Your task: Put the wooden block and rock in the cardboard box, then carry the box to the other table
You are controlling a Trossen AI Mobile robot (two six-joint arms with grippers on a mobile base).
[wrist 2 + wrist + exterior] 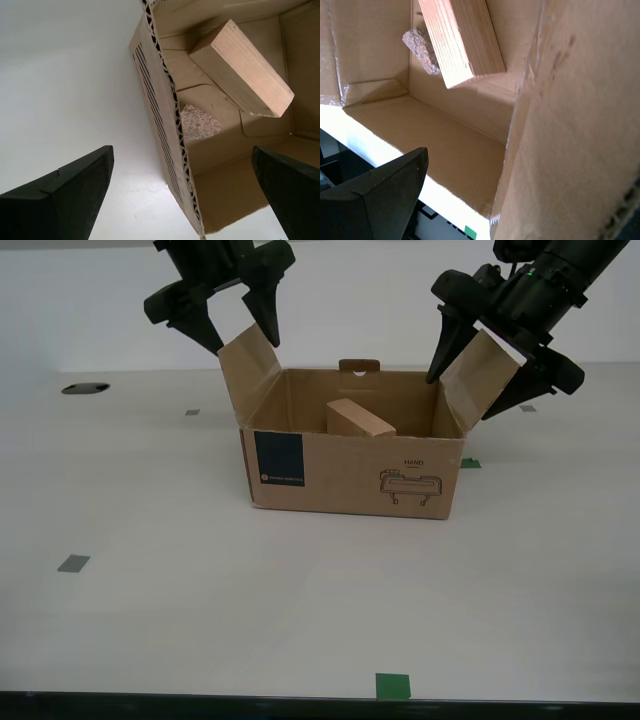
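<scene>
Loading complete; the carry grip is not yet made.
The cardboard box point(350, 472) stands on the smooth tabletop point(200, 620), with the wooden block point(360, 420) leaning inside and the rock point(200, 122) on the floor beneath it. My second gripper point(181, 150) and my first gripper point(515, 160) each straddle an upright side flap, jaws spread and not gripping. I judge both should sink deeper, clamp together and lift level, since the flaps may bend.

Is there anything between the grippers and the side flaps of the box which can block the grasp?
Nothing visible does. My second gripper is open and straddles one side flap of the cardboard box; my first gripper has the other flap directly at its fingers.
</scene>
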